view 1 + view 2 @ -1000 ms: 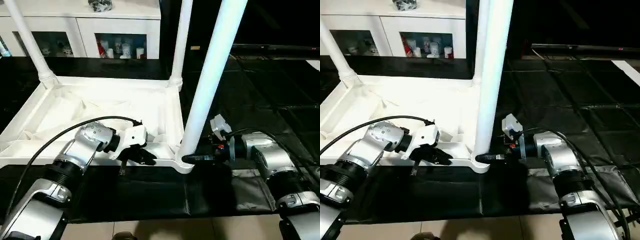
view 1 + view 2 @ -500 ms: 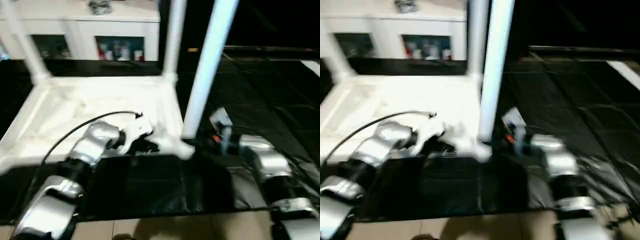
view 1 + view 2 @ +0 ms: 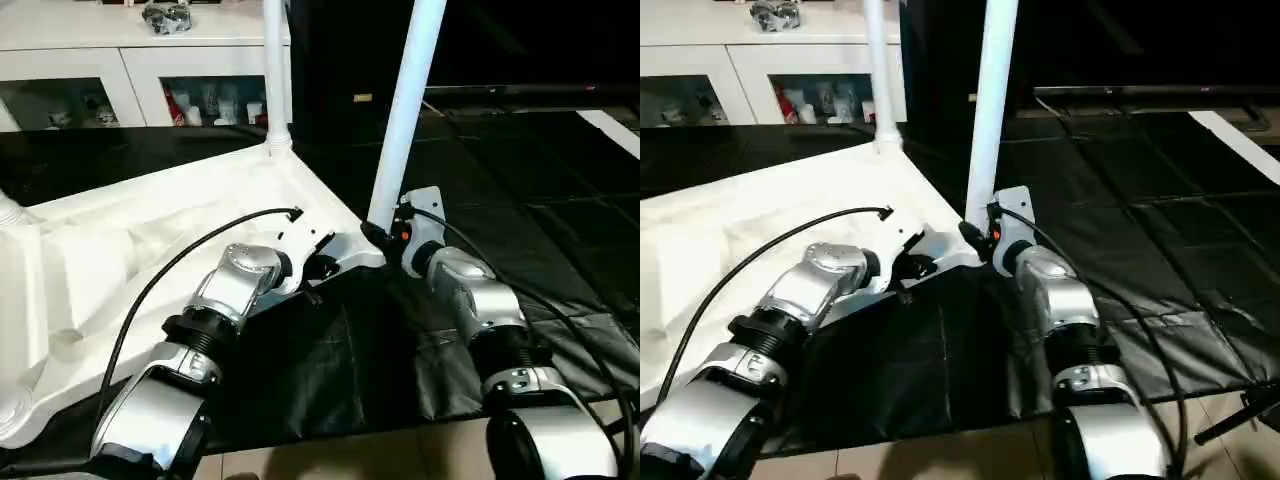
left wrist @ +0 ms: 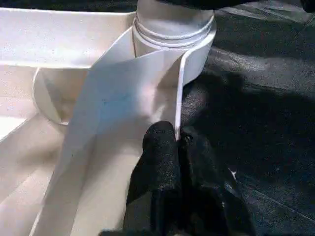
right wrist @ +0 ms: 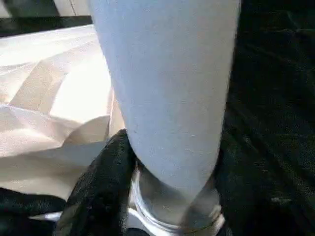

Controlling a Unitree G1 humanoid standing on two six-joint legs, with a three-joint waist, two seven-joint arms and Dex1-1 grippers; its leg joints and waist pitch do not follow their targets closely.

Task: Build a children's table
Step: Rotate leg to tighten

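The left gripper's (image 4: 177, 147) two black fingers are pinching the thin white rim wall of the upturned white plastic table top (image 3: 120, 250) at its near corner lobe. The right gripper's (image 5: 170, 196) black fingers are wrapping either side of the near long tapered white plastic leg (image 3: 405, 110), low on it, just above the threaded collar where it is entering the corner socket.

The table is lying upside down on the black matting (image 3: 330, 370), ribbed underside showing, smooth and slightly glossy. Progress, by judgement: the near leg is standing upright in its socket; a second round leg (image 3: 272, 70) is standing at the far corner, and a collar is showing at the picture's left edge. The fourth corner cannot be read. Turning the table upright is outstanding. Behind is standing a white glass-door cabinet (image 3: 150, 80).
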